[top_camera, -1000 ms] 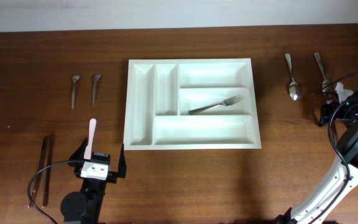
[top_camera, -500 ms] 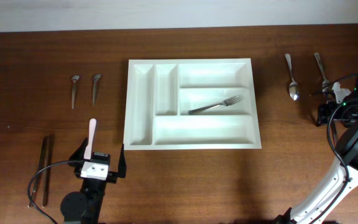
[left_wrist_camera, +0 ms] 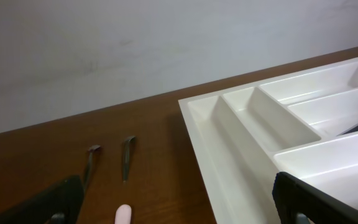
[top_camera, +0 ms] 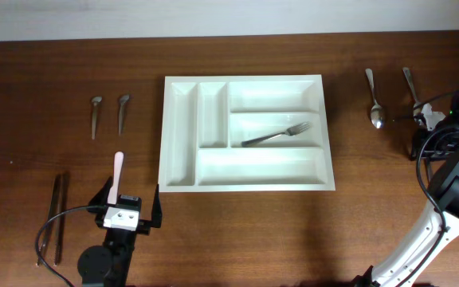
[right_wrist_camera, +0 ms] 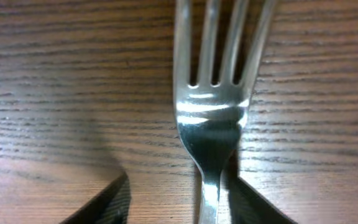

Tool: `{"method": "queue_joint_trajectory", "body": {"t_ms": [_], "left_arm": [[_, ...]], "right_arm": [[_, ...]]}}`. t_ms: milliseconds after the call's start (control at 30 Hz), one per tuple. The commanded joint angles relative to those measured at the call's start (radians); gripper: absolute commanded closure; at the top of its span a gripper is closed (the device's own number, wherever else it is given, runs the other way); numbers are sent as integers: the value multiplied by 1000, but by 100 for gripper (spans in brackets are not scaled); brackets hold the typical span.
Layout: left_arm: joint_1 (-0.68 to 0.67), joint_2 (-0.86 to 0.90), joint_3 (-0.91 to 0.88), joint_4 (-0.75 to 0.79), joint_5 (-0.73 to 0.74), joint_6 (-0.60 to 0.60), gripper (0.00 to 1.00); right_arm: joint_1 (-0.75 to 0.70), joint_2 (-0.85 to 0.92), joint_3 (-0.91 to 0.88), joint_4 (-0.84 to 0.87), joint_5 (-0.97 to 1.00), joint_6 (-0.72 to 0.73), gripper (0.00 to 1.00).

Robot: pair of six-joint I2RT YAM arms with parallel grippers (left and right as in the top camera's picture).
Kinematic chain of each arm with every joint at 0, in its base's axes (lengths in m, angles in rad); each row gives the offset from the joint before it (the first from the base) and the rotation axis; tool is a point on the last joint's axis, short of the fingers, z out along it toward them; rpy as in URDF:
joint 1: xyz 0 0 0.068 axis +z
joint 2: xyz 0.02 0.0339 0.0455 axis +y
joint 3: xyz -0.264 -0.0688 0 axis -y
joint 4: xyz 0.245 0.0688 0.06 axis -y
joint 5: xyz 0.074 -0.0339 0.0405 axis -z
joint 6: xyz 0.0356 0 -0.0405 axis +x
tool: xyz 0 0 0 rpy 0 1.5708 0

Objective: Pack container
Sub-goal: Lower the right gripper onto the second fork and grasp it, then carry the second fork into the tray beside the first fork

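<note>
Container: a white five-compartment tray lying flat at the middle of the brown table. One packed fork lies aslant in its middle long compartment, and the other four compartments are bare. To the right of the container, well apart from it, two spoons lie side by side, with a second fork in front of the right one. Over that second fork sits the right gripper, jaws part open. One finger stands on either side of the neck just below the tines, and nothing is clamped. Near the container's front left corner, the left gripper has its jaws spread wide and holds nothing, with a pink-handled utensil lying between its fingers. Further left of the container are two short metal utensils and a pair of thin dark sticks. The step in hand, as I judge it, is the grasp of the second fork, with most of the packing not yet done. The next move calls for closing squarely on the thin neck, which lies flat on the wood and may slip. Then comes a lift clear of the table and a carry back to the container, to lay this fork beside the packed one.
</note>
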State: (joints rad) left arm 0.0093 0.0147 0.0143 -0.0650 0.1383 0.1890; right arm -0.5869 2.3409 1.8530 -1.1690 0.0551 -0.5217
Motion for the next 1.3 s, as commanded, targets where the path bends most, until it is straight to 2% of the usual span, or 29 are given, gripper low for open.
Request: {"method": "queue_joint_trajectory", "body": {"t_ms": [0,33,133,267,367,533,767,867,1033,1267], "left_arm": [[6,-10,-6,-2,-4,-12,1],[6,-10,-6,-2,-4,-12,1],[6,-10,-6,-2,-4,-12,1],[6,-10,-6,-2,-4,-12,1],[6,-10,-6,-3,-4,-12,1],[6,-10,-6,-2,-4,-12,1],[6,-10,-6,-2,-4,-12,1],[6,-10,-6,-2,-4,-12,1],[6,-10,-6,-2,-4,-12,1],[6,-10,-6,-2,-4,-12,1]], "right_arm": [[3,57,-44,22,35,25,64],[3,57,-44,22,35,26,70],[3,57,-44,22,36,33,73],[3,57,-44,22,36,33,89],[3,57,-43,22,36,58,96],[5,56,-38,22,35,110,96],[37,55,50,-36,35,366,96],[74,55,121,-97,35,445,96],[155,55,290,-256,23,665,96],[271,55,536,-369,-117,858,96]]}}
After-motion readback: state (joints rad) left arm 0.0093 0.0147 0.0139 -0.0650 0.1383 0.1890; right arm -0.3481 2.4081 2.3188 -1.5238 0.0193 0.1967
